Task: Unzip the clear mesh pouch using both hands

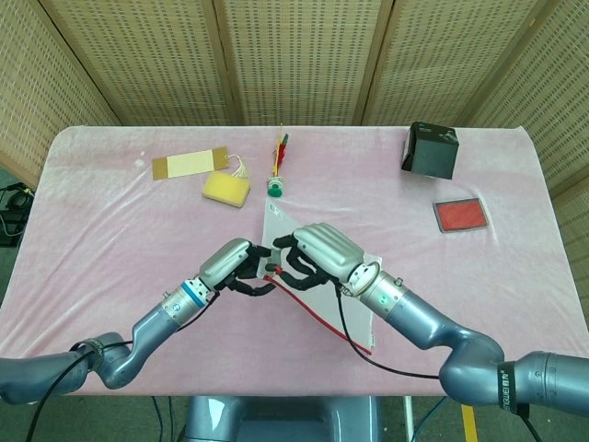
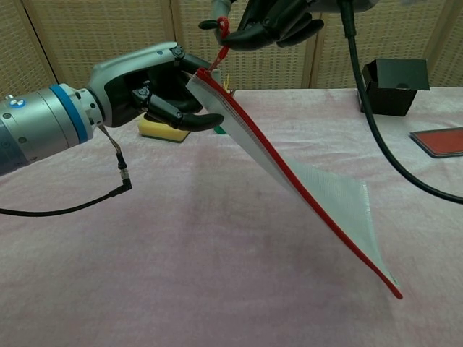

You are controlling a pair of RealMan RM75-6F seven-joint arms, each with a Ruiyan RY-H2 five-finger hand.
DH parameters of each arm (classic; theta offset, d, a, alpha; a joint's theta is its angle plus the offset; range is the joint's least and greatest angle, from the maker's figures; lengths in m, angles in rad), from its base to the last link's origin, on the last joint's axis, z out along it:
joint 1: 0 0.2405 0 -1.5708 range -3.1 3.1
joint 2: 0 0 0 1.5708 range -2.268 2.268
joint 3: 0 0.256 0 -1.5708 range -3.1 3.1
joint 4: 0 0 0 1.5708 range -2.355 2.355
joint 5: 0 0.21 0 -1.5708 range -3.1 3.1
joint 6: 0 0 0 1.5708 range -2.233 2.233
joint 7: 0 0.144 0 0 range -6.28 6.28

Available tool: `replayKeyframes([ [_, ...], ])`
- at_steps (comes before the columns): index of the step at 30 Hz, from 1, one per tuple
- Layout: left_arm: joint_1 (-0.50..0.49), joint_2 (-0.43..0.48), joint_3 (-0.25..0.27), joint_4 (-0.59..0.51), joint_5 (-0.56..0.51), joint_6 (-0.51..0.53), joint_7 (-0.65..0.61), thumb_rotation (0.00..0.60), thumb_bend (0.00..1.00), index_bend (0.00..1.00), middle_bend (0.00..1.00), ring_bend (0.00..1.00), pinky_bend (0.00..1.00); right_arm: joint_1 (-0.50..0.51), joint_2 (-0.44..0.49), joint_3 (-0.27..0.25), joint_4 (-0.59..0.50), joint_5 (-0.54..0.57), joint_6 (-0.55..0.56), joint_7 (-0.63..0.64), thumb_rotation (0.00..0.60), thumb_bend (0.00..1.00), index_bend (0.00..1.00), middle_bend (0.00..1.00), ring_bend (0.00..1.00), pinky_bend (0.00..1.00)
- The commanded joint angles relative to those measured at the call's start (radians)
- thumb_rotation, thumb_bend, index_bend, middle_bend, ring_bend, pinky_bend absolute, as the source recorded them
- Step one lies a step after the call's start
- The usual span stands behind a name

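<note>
While the head view looks down on the pink tabletop [image 1: 110,221], the clear mesh pouch [image 1: 317,299] sits near its centre, tilted up at its 11 o'clock corner, where both hands meet. The left hand [image 1: 232,265] is closing on that raised corner, thumb and fingers still apart. The right hand [image 1: 317,253], just beside it toward 3 o'clock, has its fingers curled around the red zipper pull [image 1: 270,273]. A yellow sponge [image 1: 226,189] and a tan card [image 1: 189,164] lie toward 10 o'clock, a black box [image 1: 431,150] and a red pad [image 1: 460,215] toward 2 o'clock.

In the chest view the pouch [image 2: 325,195] slants from 11 o'clock down to 5 o'clock, its red zipper edge [image 2: 289,181] uppermost and its low corner close to the tabletop. The left hand [image 2: 155,83] is closing on the high end, and the right hand [image 2: 271,22] above pinches the pull [image 2: 223,32].
</note>
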Motion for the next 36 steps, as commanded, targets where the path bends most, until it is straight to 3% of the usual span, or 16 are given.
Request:
replayKeyframes([
  [1,0.002,-0.003,-0.012,-0.013,-0.018,0.001,0.004,0.600,0.61,0.84,1.00,0.90,1.00,-0.009,-0.002,-0.004,-0.003,-0.018,0.012,-0.001,0.600,0.70,0.82,0.97,0.98,1.00],
  [20,0.030,0.061,-0.071,-0.063,-0.089,0.005,-0.085,0.600,0.73,0.91,1.00,0.90,1.00,-0.067,-0.063,-0.049,0.018,-0.143,0.139,-0.066,0.600,0.70,0.82,0.98,0.98,1.00],
  [36,0.034,0.095,-0.083,-0.100,-0.088,-0.010,-0.141,0.600,0.76,0.93,1.00,0.90,1.00,-0.047,-0.131,-0.050,0.057,-0.078,0.156,-0.134,0.600,0.70,0.83,0.98,0.98,1.00],
])
